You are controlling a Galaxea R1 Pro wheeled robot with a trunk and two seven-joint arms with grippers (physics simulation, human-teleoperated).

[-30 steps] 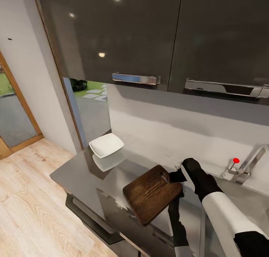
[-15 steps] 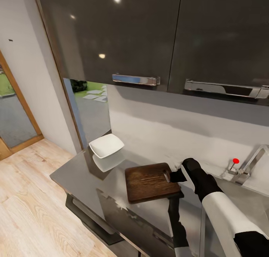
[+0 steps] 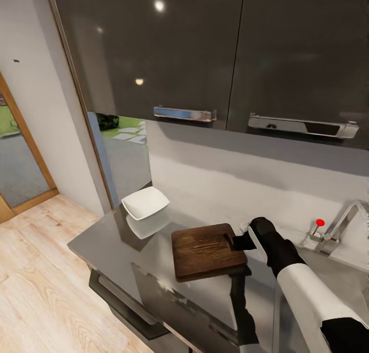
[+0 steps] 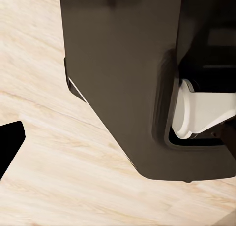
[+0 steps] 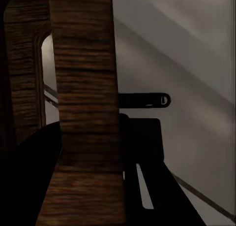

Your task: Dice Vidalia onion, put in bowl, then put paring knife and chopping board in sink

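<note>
Right gripper with fingers clenched on the slot-handle end of the dark brown rectangular wooden chopping board, held level just above the glossy dark grey countertop. Board extends left from the fingers; steel sink lies right, chrome tap beside it. Shallow white squarish bowl far left. Left gripper's state cannot be told.

right gripper clamped on board slot end, board lifted over countertop, bowl at back-left corner, tap right
</note>
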